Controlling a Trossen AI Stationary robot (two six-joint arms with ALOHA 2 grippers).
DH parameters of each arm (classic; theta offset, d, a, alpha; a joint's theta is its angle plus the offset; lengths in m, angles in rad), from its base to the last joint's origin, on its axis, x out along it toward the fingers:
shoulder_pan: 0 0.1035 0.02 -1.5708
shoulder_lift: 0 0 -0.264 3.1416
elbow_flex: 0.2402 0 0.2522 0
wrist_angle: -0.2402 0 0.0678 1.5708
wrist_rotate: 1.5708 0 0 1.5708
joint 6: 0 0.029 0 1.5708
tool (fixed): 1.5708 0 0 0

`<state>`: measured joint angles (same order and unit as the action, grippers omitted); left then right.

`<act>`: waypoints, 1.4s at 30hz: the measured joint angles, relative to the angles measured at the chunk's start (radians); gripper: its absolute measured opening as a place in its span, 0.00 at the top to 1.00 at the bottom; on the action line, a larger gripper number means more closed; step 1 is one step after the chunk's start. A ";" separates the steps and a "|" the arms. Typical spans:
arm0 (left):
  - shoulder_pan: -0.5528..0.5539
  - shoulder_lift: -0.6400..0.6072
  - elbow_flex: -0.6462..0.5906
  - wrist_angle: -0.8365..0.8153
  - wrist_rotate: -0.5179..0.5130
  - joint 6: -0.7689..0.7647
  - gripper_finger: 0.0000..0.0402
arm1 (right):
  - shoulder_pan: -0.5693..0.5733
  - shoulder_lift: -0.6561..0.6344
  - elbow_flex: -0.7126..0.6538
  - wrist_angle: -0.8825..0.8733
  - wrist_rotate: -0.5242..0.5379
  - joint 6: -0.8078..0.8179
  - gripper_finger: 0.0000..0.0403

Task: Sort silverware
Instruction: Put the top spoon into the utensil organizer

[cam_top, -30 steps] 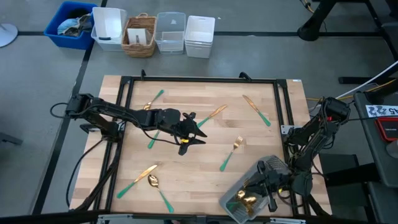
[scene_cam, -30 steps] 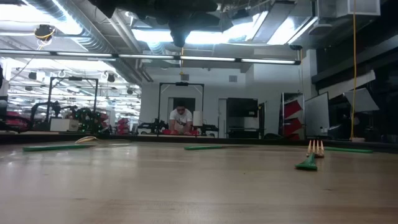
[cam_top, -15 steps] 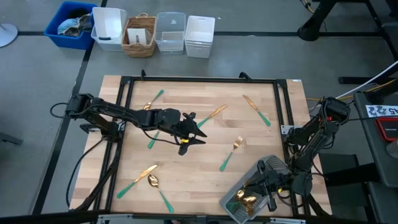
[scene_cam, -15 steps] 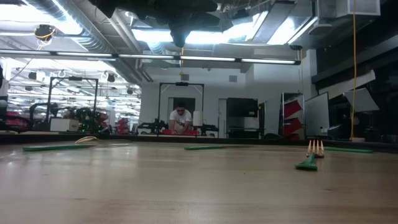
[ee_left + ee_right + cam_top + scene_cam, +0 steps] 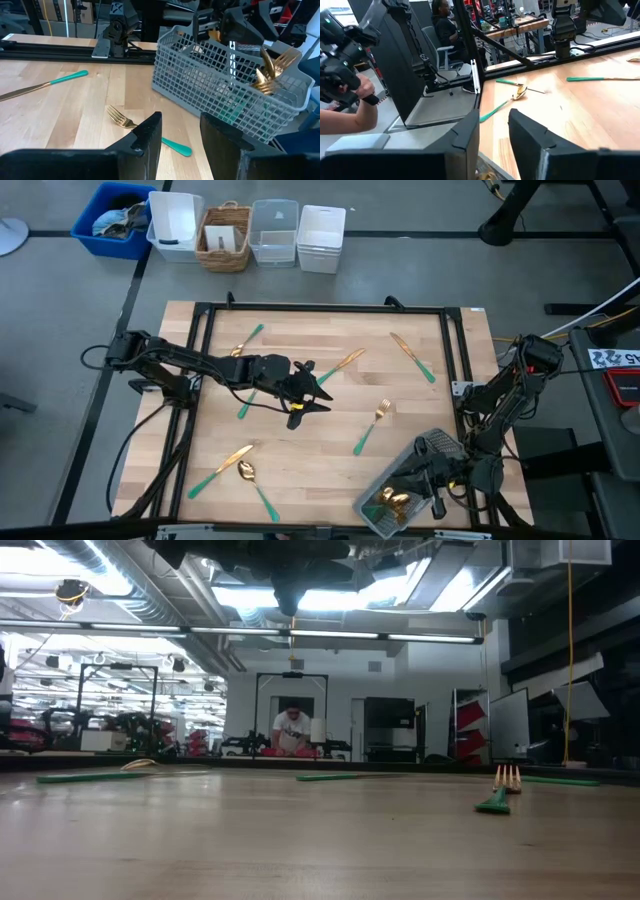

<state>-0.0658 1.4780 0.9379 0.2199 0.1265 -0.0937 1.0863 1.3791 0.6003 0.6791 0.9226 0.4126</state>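
Two-arm sorting bench seen from above. The left gripper [image 5: 318, 391] hovers near the centre of the pale wooden bench [image 5: 300, 450], its fingers partly open and holding nothing. The right gripper [image 5: 425, 473] hangs over the grey lattice plastic basket [image 5: 200, 87] at the 5 o'clock corner; its fingers stand apart with nothing between them. Count of the gold-headed, teal-handled silverware: seven pieces lie loose on the bench. These are one at 11 o'clock [image 5: 248, 338], one teal handle partly under the left arm at 9 o'clock [image 5: 243, 406], one just past the left fingers at 1 o'clock [image 5: 345, 362], a knife at 2 o'clock [image 5: 412, 357], a fork at 4 o'clock [image 5: 372, 425], and a flat piece [image 5: 222, 468] beside a spoon [image 5: 255, 485] at 7 o'clock. At least three more gold heads [image 5: 270, 70] stand in the basket; their exact number cannot be told. There is one basket and there are two grippers. Likely hazards:

- The right fingers may snag the lattice on rising and drag or tip the basket, which sits askew at the bench edge.
- The slim handles lie flat on the wood, so a shallow pinch could slip.
- The left arm could sweep away the piece beneath it.
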 joint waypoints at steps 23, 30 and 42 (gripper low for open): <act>0.177 0.000 0.001 -0.213 0.000 -0.082 0.68 | -0.118 -0.617 0.002 -0.444 0.214 -0.145 0.73; 0.273 0.000 0.001 -0.405 0.000 -0.147 0.68 | -0.393 -0.847 0.002 -0.794 -0.008 -0.002 0.73; 0.458 -0.026 0.054 -0.868 -0.273 -0.215 0.68 | -0.869 -0.927 0.002 -1.126 -0.419 0.105 0.73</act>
<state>0.3923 1.4521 0.9918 -0.6485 -0.1470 -0.3083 0.2177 0.4522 0.6018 -0.4467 0.5036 0.5177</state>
